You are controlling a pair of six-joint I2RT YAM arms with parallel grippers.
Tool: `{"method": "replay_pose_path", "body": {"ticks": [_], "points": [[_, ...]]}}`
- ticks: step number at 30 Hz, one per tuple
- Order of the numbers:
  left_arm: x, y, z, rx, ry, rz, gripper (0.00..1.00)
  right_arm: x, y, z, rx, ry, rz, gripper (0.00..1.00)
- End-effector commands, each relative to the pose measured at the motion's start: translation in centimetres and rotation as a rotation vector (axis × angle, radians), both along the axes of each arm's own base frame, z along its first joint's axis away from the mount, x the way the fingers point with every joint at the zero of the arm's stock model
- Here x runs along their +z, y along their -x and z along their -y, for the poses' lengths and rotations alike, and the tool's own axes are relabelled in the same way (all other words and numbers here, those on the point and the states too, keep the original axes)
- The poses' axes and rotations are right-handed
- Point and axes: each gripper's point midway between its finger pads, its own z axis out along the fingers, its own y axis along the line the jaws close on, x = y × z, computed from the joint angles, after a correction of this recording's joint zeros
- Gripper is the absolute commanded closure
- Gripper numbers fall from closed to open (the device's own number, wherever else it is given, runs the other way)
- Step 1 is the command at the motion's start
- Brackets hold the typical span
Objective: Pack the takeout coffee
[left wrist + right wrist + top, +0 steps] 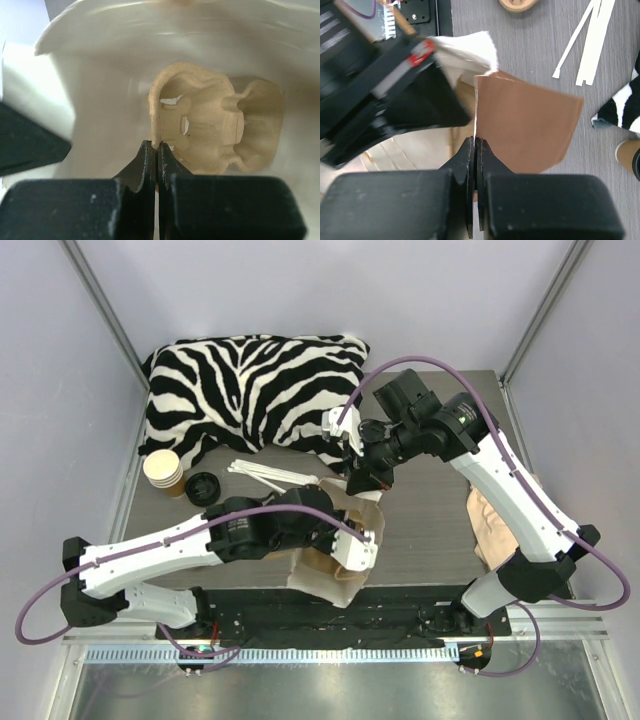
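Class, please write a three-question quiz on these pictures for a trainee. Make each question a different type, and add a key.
1. The right claw is: A open; B shut on the paper bag's edge; C out of view.
2. True or false: a cup already sits in the cardboard tray inside the bag.
3. Fill in: the loose black lid lies beside a stack of ____.
Key: 1 B; 2 false; 3 cups.
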Motion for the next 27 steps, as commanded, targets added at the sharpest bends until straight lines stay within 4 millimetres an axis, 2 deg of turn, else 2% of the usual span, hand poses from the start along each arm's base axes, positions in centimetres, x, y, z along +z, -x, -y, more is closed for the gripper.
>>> {"method": "replay_pose_path", "body": {"ticks": [1,6,11,15,19,20,24,26,27], "points": [[2.3,-1.2,0.5,0.038,0.151,-0.061,1.00,0.3,1.8,0.3,0.069,-0.009,-0.026,0.99],[0.8,-1.2,0.5,0.043,0.124,-0.114,1.00,0.0,1.8,0.0,0.078,-0.010,-0.046,0.99],[-0.3,-2.4,0.0,0.067,0.126,-0.123,1.00,-0.5,2.0,-0.1,0.110,0.002,-0.059,0.99],[-1.1,-1.9,0.4,0.013,0.111,-0.137,1.00,-0.8,1.9,-0.4,0.133,0.001,-0.066,0.99],[-0.4,-0.9,0.5,-0.019,0.095,-0.193,1.00,-0.6,1.6,-0.8,0.145,0.004,-0.072,0.99],[-0.6,-0.7,0.6,-0.024,0.081,-0.208,1.00,0.0,1.7,-0.8,0.150,-0.004,-0.069,0.99],[1.4,0.8,0.4,-0.051,0.093,-0.280,1.00,1.0,2.0,-1.4,0.174,-0.043,-0.069,0.99],[1.5,1.2,0.4,-0.058,0.090,-0.302,1.00,0.8,2.3,-1.4,0.191,-0.050,-0.081,0.99],[1.0,1.2,0.3,-0.049,0.067,-0.314,1.00,0.7,2.3,-1.4,0.196,-0.050,-0.082,0.99]]}}
